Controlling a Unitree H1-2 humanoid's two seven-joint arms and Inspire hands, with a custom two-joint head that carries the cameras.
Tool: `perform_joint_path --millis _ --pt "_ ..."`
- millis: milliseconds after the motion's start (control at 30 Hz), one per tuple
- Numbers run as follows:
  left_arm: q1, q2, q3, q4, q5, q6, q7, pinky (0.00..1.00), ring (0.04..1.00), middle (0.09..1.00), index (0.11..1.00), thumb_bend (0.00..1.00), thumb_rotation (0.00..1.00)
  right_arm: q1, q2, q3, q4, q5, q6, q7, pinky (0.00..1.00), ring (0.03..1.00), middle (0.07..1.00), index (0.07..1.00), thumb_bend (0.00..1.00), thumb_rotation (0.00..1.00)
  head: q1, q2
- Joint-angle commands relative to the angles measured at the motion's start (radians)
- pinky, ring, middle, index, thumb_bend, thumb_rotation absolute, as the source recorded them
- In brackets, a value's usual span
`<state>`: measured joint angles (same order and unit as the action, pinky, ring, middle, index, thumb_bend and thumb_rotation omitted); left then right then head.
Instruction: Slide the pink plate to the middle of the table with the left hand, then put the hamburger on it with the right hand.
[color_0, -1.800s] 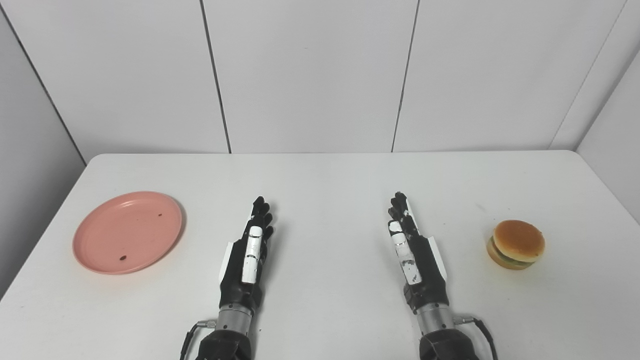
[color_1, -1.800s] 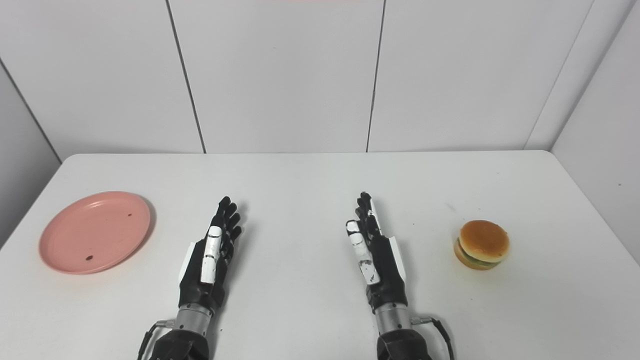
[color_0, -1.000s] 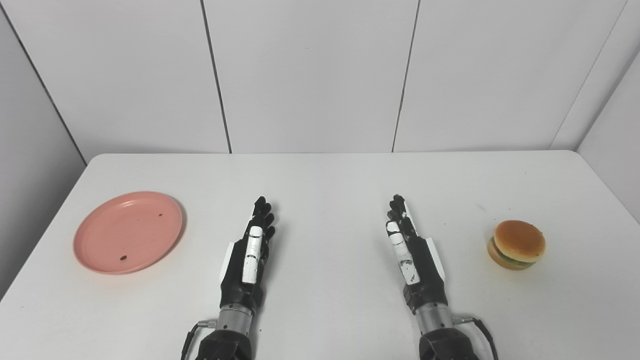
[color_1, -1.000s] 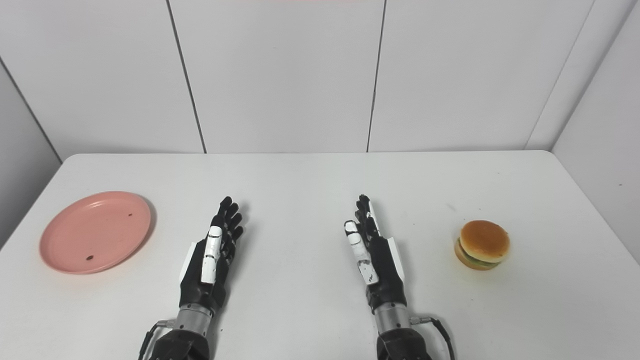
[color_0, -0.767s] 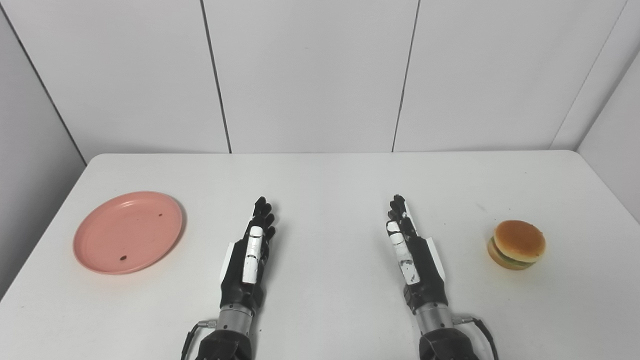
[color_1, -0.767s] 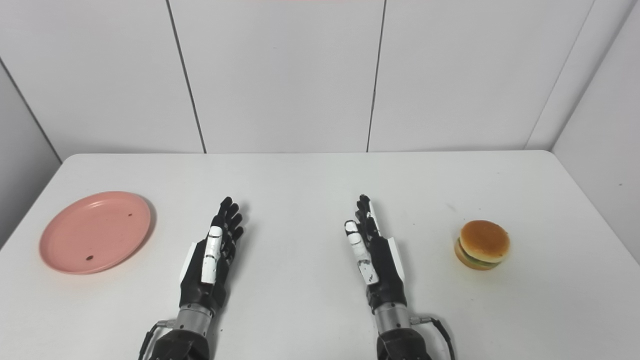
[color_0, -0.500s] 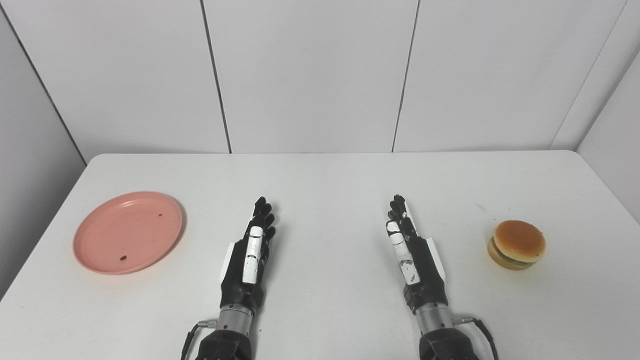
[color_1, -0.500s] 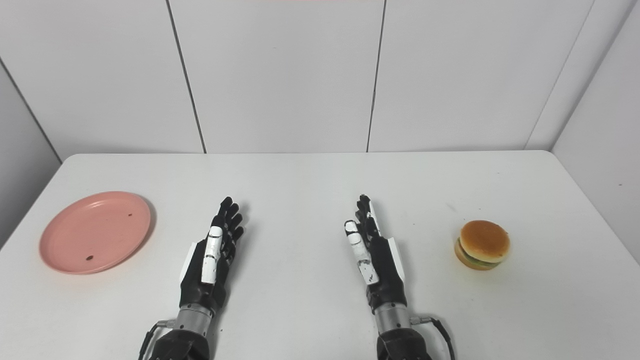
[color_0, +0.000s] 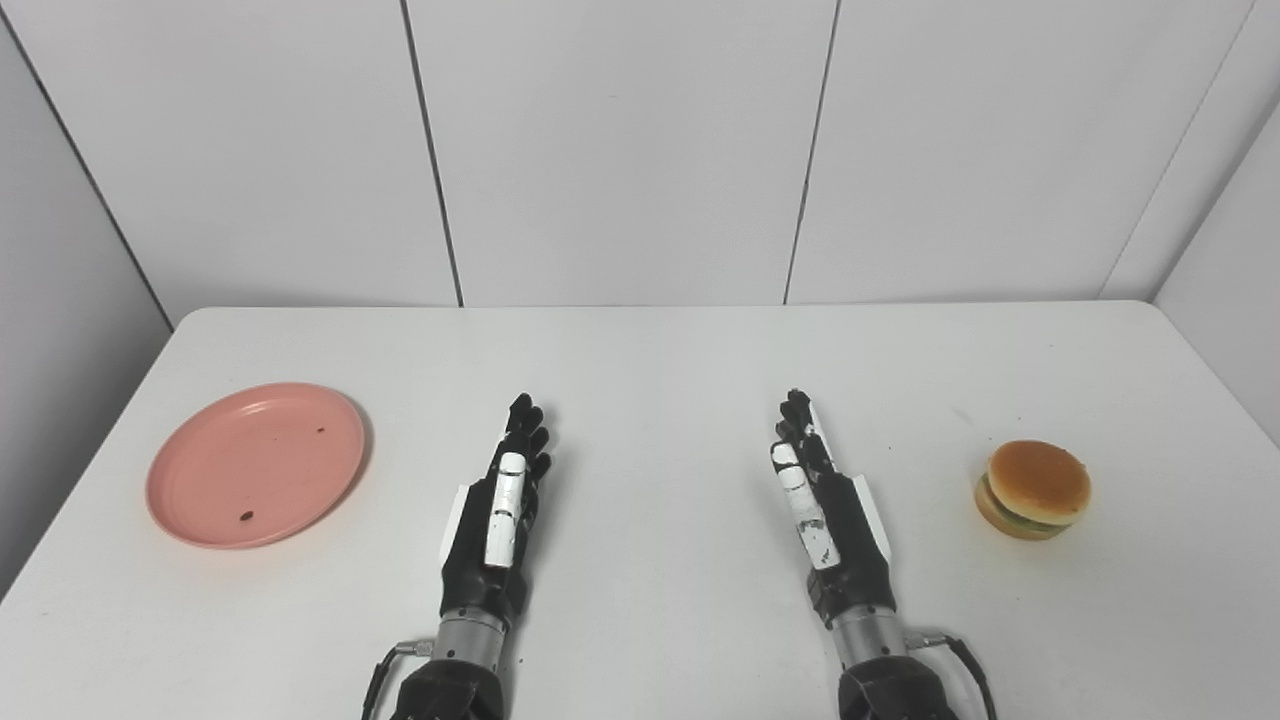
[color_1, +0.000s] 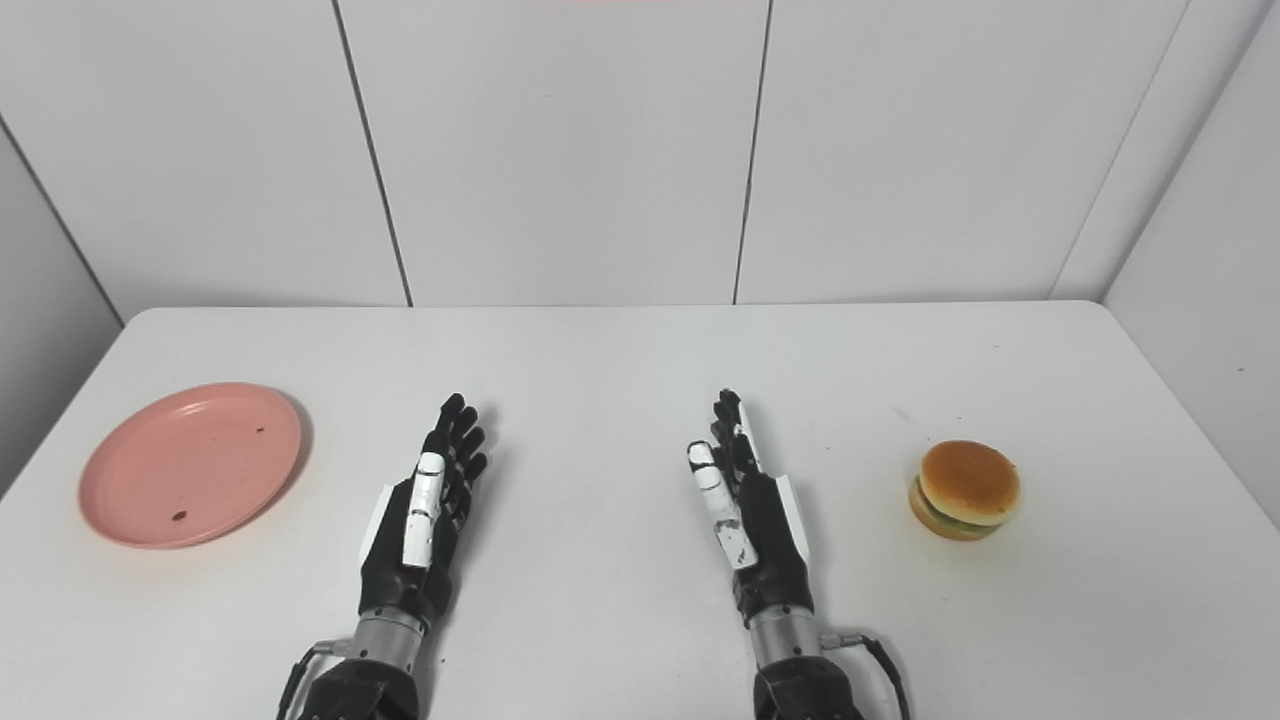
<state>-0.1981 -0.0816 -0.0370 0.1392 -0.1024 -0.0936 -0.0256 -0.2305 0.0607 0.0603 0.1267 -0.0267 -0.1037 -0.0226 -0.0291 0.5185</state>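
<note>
The pink plate lies flat at the left side of the white table, with a few dark specks on it. The hamburger sits upright at the right side. My left hand rests low over the table's front middle, fingers straight and pointing away, open and empty, well to the right of the plate. My right hand lies the same way, open and empty, well to the left of the hamburger. Both hands also show in the right eye view: left hand, right hand.
White panelled walls close the table at the back and on both sides. The table's left edge runs close to the plate, its right edge not far beyond the hamburger.
</note>
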Motion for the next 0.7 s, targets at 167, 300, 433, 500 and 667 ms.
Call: perform_joint_path --millis 167,300,433,500,667 --pt "0.079 0.02 -0.004 0.068 0.015 -0.003 -0.013 1.0 1.0 1.0 1.0 0.54 1.0 0.018 -0.021 -0.01 0.012 0.028 -0.007 0.028 1.0 1.0 1.0 1.0 0.56 0.9 0.089 -0.01" --pt "0.083 0.0 -0.016 0.066 0.045 -0.001 0.011 1.0 1.0 1.0 1.0 0.54 1.0 0.02 -0.039 -0.019 0.015 0.051 -0.028 0.041 1.0 1.0 1.0 1.0 0.53 0.89 0.138 -0.016" --pt "0.08 -0.018 -0.032 0.076 0.097 -0.004 0.041 1.0 1.0 1.0 1.0 0.52 1.0 0.029 -0.058 -0.029 0.009 0.058 -0.028 0.044 1.0 1.0 1.0 1.0 0.53 0.89 0.197 -0.023" --pt "0.078 -0.023 -0.038 0.081 0.118 -0.008 0.053 1.0 1.0 1.0 1.0 0.53 1.0 0.03 -0.069 -0.032 0.009 0.064 -0.025 0.051 1.0 1.0 1.0 1.0 0.53 0.89 0.229 -0.03" --pt "0.063 -0.035 -0.037 0.106 0.14 -0.036 0.072 1.0 1.0 1.0 1.0 0.55 1.0 0.03 -0.082 -0.045 0.016 0.093 -0.011 0.062 1.0 1.0 1.0 1.0 0.53 0.88 0.265 -0.034"
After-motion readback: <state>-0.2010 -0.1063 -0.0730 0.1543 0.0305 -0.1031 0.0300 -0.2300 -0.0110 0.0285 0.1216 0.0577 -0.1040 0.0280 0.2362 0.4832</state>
